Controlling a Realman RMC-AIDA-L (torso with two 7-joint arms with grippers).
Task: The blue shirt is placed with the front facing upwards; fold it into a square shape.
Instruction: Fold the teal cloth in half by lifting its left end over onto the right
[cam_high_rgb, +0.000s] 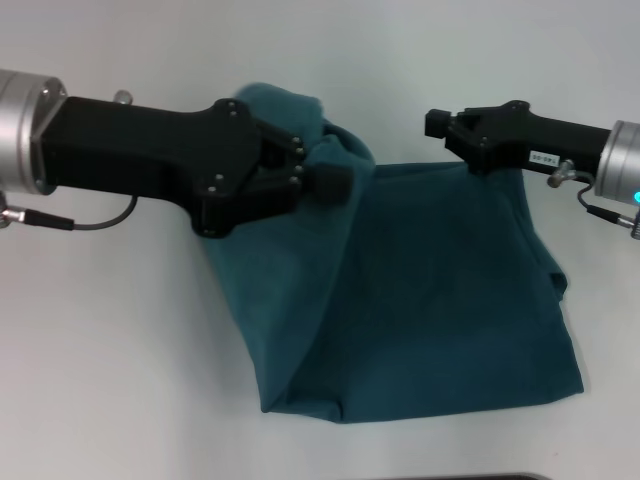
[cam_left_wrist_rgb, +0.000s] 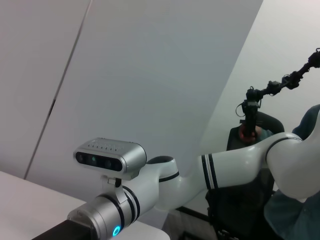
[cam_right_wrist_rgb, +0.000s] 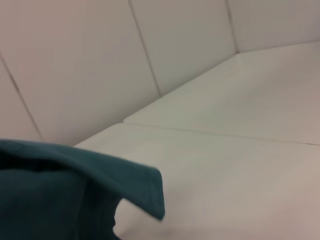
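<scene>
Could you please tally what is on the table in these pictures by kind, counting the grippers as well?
Shirts: 1, the blue shirt, plain side up, partly folded.
Grippers: 2, the left gripper and the right gripper, both at the shirt's far edge.
Total: 3.

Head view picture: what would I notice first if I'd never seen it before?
First, the blue shirt: a big teal heap on the white table, plain side up and partly folded. Next, two black arms reaching in from the sides. The left gripper pinches a bunched-up fold near the shirt's top left, and the right gripper sits at its top edge.
</scene>
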